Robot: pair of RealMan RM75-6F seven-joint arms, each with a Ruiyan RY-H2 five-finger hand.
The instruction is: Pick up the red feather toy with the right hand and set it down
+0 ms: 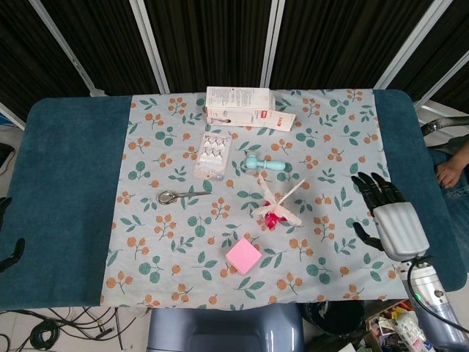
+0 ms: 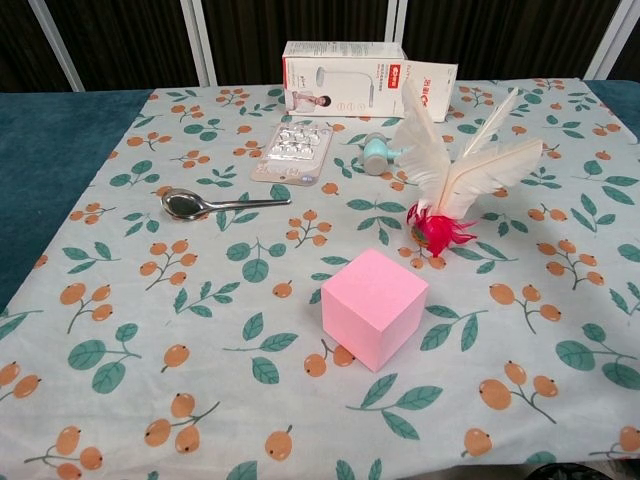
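Observation:
The red feather toy lies on the floral cloth near the table's middle, its red tuft toward the front and its white feathers fanning up and back. Nothing touches it. My right hand hovers over the cloth's right side, well to the right of the toy, with its dark fingers spread and nothing in them. The chest view shows the toy but no hand. My left hand shows only at the left edge of the head view.
A pink cube sits just in front-left of the toy. A spoon, a blister pack, a small teal object and a white-and-red box lie further back. Teal table borders the cloth.

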